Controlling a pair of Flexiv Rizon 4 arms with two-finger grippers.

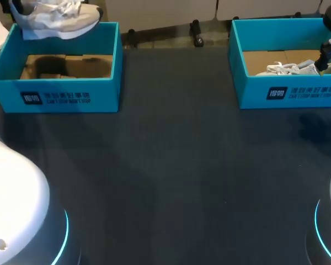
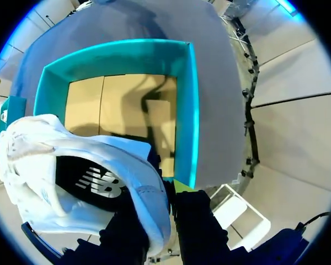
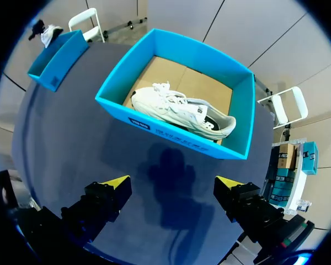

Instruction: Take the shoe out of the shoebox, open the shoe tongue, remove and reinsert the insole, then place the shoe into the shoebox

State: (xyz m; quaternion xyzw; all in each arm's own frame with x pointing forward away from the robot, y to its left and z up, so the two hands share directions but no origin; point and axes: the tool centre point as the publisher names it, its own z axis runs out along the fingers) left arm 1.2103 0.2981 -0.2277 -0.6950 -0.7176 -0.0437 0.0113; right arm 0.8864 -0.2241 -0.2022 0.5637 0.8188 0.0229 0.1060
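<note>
The left shoebox is teal and open and stands at the far left of the table, its brown cardboard floor showing. The left shoe, white, is in the air over its far wall. The right shoebox, of the same kind, stands at the far right and holds the right shoe, also white.

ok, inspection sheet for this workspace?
Surface: dark table, with left shoebox and right shoebox at its far side.
Job's things: white shoe held above the empty left shoebox; second shoe lying inside right shoebox.
Clutter: nothing seen.
Tools: left tool shut on white shoe; right tool open, nothing between its fingers, right shoebox ahead of it.
Cables: nothing seen.
Surroundings: white chairs and a shelf of boxes beyond the table.
</note>
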